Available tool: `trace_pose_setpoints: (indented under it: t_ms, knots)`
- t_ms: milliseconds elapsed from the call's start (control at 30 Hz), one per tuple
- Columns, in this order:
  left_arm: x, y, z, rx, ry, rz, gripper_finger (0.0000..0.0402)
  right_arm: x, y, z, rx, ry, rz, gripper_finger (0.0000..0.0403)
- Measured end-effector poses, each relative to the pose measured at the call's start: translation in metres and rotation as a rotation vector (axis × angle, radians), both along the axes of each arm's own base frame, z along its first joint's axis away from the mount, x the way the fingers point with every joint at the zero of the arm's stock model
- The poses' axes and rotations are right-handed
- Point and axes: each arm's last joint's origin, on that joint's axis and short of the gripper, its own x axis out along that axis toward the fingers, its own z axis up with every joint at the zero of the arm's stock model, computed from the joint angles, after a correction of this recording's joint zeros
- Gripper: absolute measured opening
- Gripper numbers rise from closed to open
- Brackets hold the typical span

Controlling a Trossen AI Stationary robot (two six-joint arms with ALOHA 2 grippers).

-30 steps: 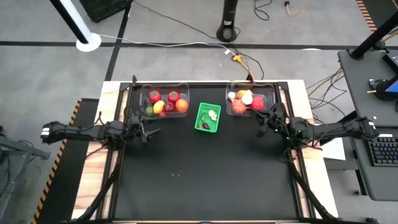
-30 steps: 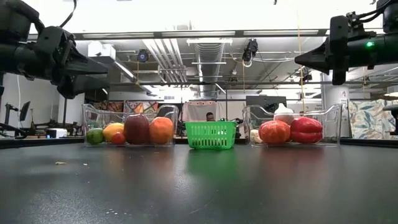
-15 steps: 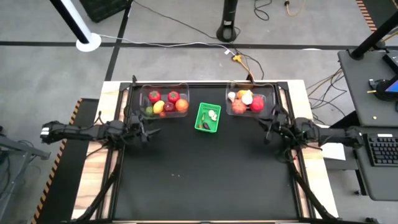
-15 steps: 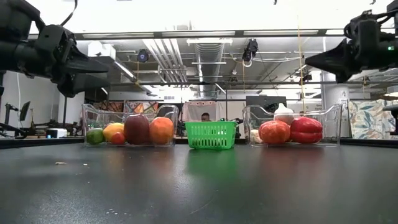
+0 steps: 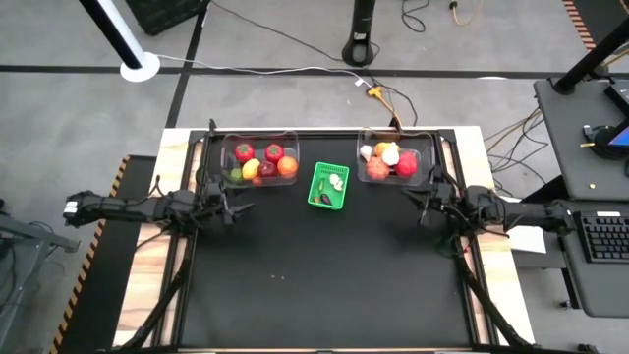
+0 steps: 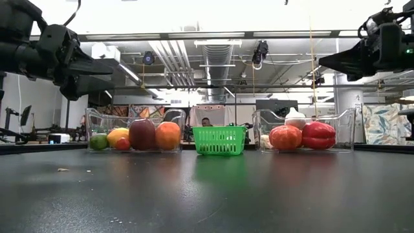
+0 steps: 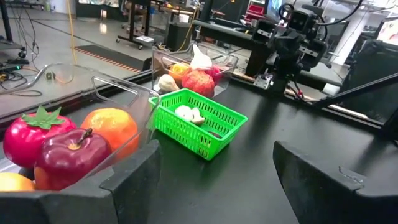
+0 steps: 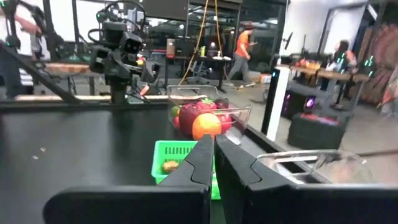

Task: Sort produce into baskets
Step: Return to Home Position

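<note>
The black table (image 5: 324,285) has no loose produce that you can see; behind it the lab is all benches and ducting. All the produce lies along the far edge. The left transparent bin (image 5: 259,140) holds an apple (image 7: 65,155), an orange (image 7: 109,127) and more. The green basket (image 5: 322,177) sits in the middle and the right transparent bin (image 5: 425,149) holds the garlic (image 7: 200,57).

Your left gripper (image 5: 234,206) hovers just near of the left bin, pointing right, its fingers (image 7: 134,177) spread wide and empty. Your right gripper (image 5: 411,200) hovers just near of the right bin, pointing left, its fingers (image 8: 199,158) pressed together on nothing.

Both bins run long left to right, the basket near to far, and each lies far of its closer gripper. Sorting looks done, so you likely only need to draw both arms outward, clear of the bin walls.
</note>
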Motion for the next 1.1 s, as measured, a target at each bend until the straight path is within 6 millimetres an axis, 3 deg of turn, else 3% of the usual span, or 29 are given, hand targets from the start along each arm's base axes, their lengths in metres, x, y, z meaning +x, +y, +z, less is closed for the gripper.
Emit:
trace_pose_setpoints:
  t_ms: [367, 1100]
  knots:
    - [0.0000, 0.0000, 0.0004, 0.000, -0.004, 0.000, 0.0288, 0.0016, -0.0001, -0.0004, 0.159, -0.019, 0.006, 0.0009]
    - [0.0003, 0.0000, -0.0001, 0.000, 0.002, 0.000, 0.0288, 0.0017, -0.0001, 0.0001, 0.159, -0.019, 0.005, 0.0009]
